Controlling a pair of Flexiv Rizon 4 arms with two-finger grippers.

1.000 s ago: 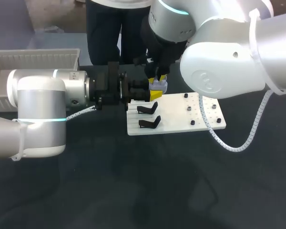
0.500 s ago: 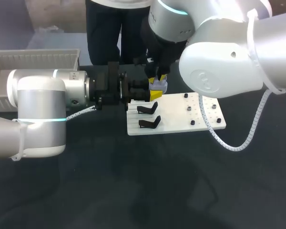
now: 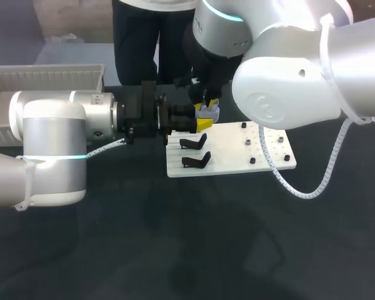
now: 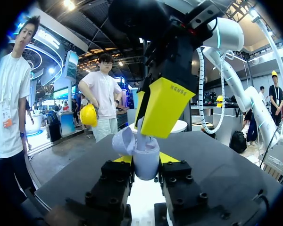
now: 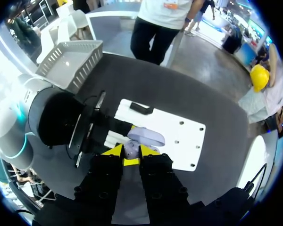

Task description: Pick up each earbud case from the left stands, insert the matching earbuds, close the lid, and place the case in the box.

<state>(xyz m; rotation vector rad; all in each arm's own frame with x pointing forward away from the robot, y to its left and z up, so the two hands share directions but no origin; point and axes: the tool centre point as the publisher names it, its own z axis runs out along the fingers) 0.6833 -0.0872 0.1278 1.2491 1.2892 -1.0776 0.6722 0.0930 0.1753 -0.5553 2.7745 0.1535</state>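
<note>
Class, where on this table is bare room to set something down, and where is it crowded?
Free: the dark tabletop in front of the white rectangular board. Crowded: the board's left end, where the left tool and right tool meet at the lilac earbud case by the black stands.

Earbud case: pale lilac, the body and the open lid alike.
Left tool: black blocks with black screws, yellow tips.
Right tool: black, and bright yellow.
Left arm, right arm: white and silver-grey, each with a teal light ring.
Plate: white, with black stands and small black pegs.
Box: pale grey-white, ribbed walls, at the far left edge of the bench.
Bench: plain black.
</note>
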